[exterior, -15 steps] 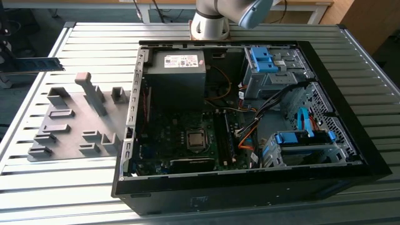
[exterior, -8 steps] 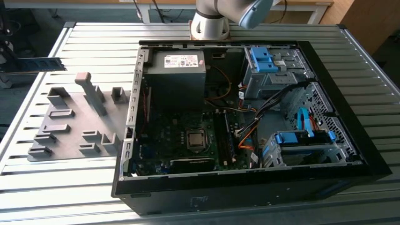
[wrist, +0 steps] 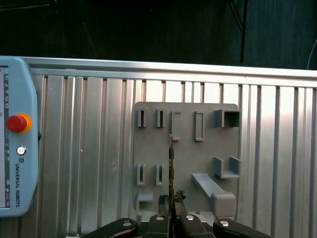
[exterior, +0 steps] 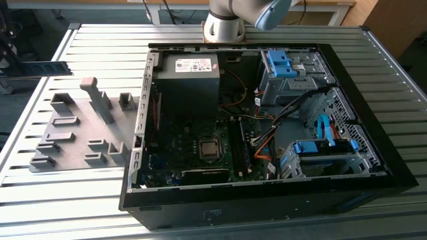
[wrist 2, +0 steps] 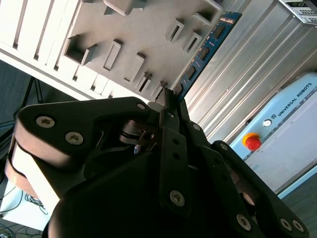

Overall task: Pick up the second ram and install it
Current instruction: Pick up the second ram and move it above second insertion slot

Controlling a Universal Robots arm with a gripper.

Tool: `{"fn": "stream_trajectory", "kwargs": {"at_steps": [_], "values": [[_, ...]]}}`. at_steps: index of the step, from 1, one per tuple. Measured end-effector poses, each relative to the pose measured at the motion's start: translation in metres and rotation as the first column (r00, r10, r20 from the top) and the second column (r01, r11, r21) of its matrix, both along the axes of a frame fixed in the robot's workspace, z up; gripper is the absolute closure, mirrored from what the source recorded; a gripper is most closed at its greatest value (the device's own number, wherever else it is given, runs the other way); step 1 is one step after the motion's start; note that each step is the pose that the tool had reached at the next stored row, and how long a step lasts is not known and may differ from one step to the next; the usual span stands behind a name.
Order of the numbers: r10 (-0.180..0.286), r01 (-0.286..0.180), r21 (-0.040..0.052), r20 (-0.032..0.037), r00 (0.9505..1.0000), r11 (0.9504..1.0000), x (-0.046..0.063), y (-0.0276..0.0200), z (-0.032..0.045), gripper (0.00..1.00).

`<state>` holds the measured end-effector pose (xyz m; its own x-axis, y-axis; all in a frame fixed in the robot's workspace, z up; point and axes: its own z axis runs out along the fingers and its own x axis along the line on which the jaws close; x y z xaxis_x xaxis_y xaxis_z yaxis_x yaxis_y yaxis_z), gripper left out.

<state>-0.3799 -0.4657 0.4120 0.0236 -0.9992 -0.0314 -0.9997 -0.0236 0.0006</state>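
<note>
Blue-green, flat second ram [wrist: 171, 158] sits clamped edge-on between the black hand [wrist: 171, 199].

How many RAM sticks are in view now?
1. The second ram, clamped in the gripper at the exterior view's left, raised near the grey holder tray. Another may sit hidden inside the computer case.
</note>
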Motion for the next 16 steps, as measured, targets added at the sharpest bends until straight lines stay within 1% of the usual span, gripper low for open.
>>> {"fn": "stream_trajectory", "kwargs": {"at_steps": [9, 16], "values": [[0.000, 0.000, 0.0000, 0.0000, 1.0000, 1.0000, 0.006, 0.0000, 0.0000, 0.86], [0.000, 0.000, 0.0000, 0.0000, 1.0000, 1.0000, 0.014, 0.0000, 0.0000, 0.86]]}}
